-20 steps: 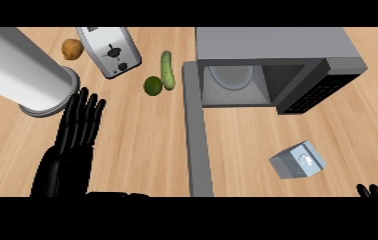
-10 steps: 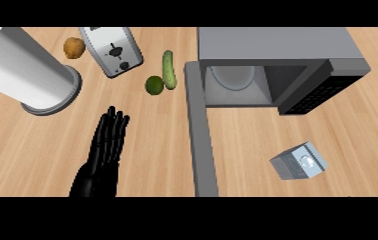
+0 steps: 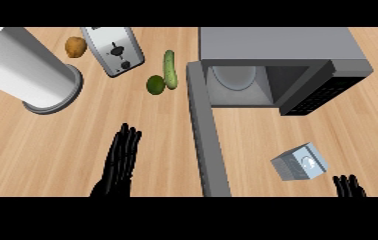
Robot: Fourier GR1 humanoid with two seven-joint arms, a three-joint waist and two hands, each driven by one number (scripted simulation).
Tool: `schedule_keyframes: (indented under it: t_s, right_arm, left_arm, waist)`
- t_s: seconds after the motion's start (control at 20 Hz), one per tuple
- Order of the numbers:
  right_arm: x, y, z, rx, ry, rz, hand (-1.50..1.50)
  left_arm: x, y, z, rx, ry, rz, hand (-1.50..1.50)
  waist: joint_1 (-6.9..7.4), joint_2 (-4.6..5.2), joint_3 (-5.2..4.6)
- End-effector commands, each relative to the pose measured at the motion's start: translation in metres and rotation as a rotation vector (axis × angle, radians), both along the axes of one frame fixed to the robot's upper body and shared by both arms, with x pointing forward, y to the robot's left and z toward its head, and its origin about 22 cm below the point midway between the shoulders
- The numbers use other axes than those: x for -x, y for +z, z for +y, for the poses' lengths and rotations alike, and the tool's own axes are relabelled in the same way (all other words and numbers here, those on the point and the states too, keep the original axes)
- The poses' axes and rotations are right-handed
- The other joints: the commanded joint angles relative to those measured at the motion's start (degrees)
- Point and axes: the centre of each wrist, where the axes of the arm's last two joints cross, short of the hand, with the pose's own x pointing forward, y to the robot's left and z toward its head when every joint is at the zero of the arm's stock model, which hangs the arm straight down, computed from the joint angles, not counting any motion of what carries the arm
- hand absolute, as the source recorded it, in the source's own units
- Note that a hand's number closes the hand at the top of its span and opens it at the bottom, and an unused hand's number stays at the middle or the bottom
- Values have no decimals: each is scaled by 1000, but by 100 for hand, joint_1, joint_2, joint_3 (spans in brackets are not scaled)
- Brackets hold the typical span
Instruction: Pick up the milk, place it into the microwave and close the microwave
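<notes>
The left robot hand [image 3: 118,164] is seen low at centre-left, flat over the worktop [image 3: 88,129], fingers straight and spread a little, pointing up the view; nothing is held. The right robot hand [image 3: 348,186] is cut by the lower right edge, so only fingertips are shown, straight and apart, w/ nothing between them.

Just up and left of the right robot hand, the milk [image 3: 299,163] is found: a small grey-blue carton w/ a pale cap on top, set on the worktop in front of the microwave, touching neither robot hand. It is separated from the left robot hand by the microwave door [image 3: 204,134], which is swung fully open and seen edge-on as a long grey strip running down the view.

The microwave [image 3: 280,46] is set at upper right, its cavity open and a round turntable [image 3: 235,76] visible inside; the dark control panel [image 3: 321,91] is at its right front.

Further left, approx. above the left robot hand, a cucumber [image 3: 170,69] is laid lengthwise beside a lime [image 3: 156,84], the 2 near each other or touching. Beyond them a toaster [image 3: 113,50] is set at an angle, w/ a potato [image 3: 75,46] just to its left. A tall grey cylinder [image 3: 37,74] stands at far left.
</notes>
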Motion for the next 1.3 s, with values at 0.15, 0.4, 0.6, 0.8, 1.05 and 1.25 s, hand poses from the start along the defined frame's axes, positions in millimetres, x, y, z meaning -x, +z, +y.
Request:
schedule_keyframes:
  t_s: [0.15,0.4,0.6,0.8,1.05,1.25]
  right_arm:
    - [-45,-49,-19,17,-42,14,-150]
    - [-40,-56,-26,57,-67,16,-150]
    - [-61,-69,-39,82,-105,19,-150]
    - [-78,-77,-29,100,-119,28,-150]
    - [-111,-71,-63,103,-138,12,150]
    - [-98,-93,-58,102,-191,-27,150]
  left_arm:
    - [7,-2,21,-2,-14,23,-150]
    - [7,0,18,21,-20,30,-150]
    - [20,-6,49,24,-14,45,-150]
    - [23,-6,61,19,-3,28,-150]
    - [26,-4,83,24,-14,34,-150]
    - [30,-16,90,24,-15,37,-150]
  waist:
    - [42,8,3]
    - [0,4,0]
    - [22,3,0]
    - [24,3,-1]
    - [40,5,-1]
    - [30,4,0]
